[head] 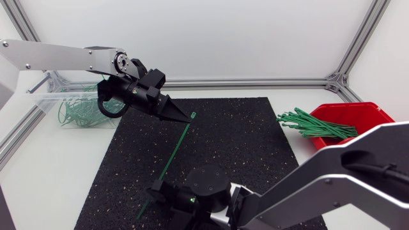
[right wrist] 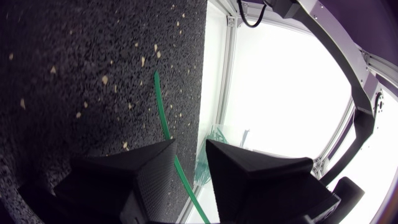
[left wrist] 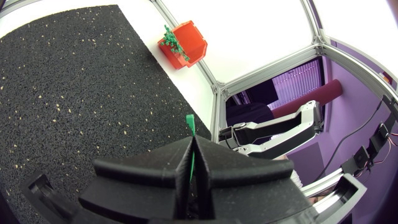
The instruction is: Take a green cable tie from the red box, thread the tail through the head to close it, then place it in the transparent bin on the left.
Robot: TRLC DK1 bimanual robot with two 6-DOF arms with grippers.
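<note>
**Tie pinched at 1 end, tail loose at the other**

The left gripper (head: pixel 186 117) is closed tight on 1 end of the thin green plastic cable tie (head: pixel 171 160), probably to steady it over the speckled black rubber mat (head: pixel 249 140) for threading. The tail slants down between the right gripper's (right wrist: pixel 189 149) 2 spread fingers, which gape around it without pinching it.

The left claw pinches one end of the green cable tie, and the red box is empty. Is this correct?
No. The left claw does pinch the thin green plastic cable tie, but the red plastic box is not empty: the head view shows green ties bundled in it.
</note>
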